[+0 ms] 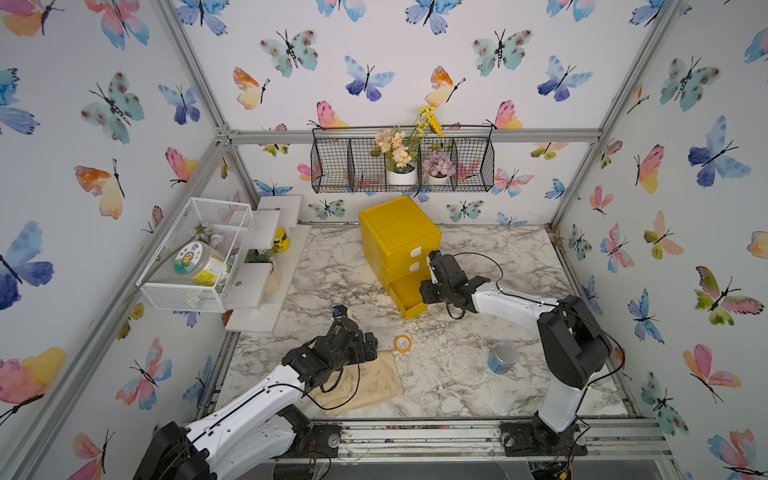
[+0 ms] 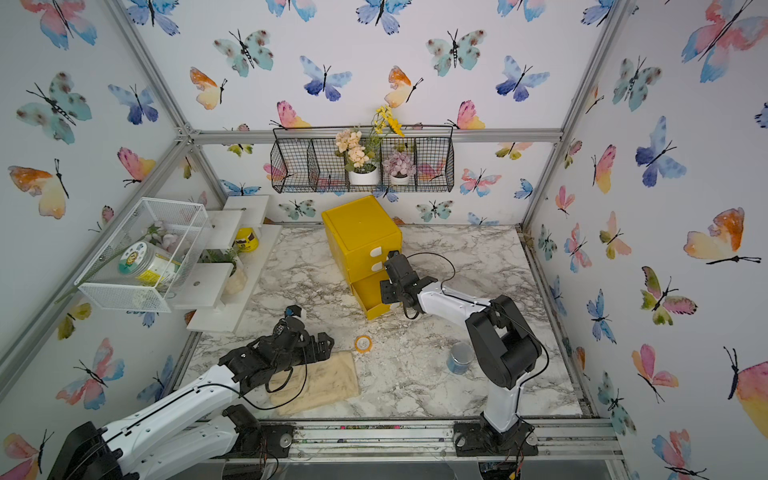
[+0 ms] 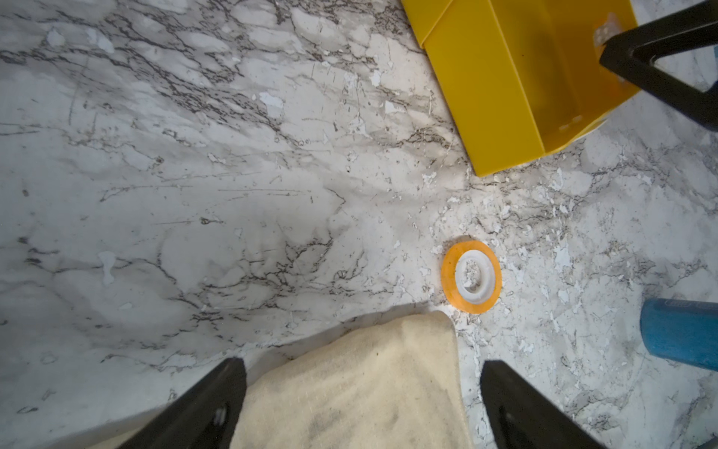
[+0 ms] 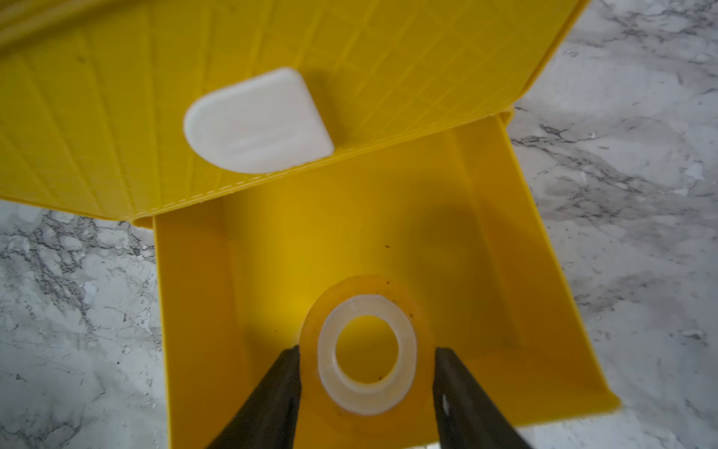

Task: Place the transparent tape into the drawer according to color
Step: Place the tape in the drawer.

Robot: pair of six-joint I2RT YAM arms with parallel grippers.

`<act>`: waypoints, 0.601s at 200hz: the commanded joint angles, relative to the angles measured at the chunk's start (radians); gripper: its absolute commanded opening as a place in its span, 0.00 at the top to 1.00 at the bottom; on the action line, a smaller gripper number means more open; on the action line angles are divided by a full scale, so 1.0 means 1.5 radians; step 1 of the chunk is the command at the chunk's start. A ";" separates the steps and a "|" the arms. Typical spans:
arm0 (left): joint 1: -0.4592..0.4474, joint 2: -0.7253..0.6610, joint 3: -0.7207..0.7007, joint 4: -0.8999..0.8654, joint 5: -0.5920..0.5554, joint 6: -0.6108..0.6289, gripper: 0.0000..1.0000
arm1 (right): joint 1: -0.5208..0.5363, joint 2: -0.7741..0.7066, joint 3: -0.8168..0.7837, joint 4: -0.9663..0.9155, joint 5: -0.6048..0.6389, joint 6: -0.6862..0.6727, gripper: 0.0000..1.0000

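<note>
Drawer (image 4: 505,272) at the bottom of the cabinet (image 1: 399,232) stands open; our right gripper (image 4: 367,350) pinches a tinted tape ring (image 4: 365,396) over it. Our left gripper (image 3: 361,363) gapes wide above the cloth (image 3: 349,388), orange tape ring (image 3: 450,272) nearby.

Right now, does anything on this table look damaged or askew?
Yes. The marble-patterned tabletop is chipped: pale flakes lie scattered around the orange see-through tape ring and before the open bottom drawer. The yellow plastic drawer cabinet also stands turned at an angle to the back wall.
</note>
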 commanded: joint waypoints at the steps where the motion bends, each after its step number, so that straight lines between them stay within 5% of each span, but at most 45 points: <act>1: -0.002 0.013 -0.003 0.013 0.019 0.012 0.01 | -0.001 0.016 0.039 0.010 0.026 0.001 0.44; 57: -0.001 0.045 -0.001 0.039 0.034 0.013 0.01 | -0.001 0.015 0.041 0.010 0.022 0.006 0.33; 120: -0.044 0.117 0.043 0.055 0.013 0.018 0.01 | -0.001 -0.106 -0.040 0.021 -0.045 0.031 0.37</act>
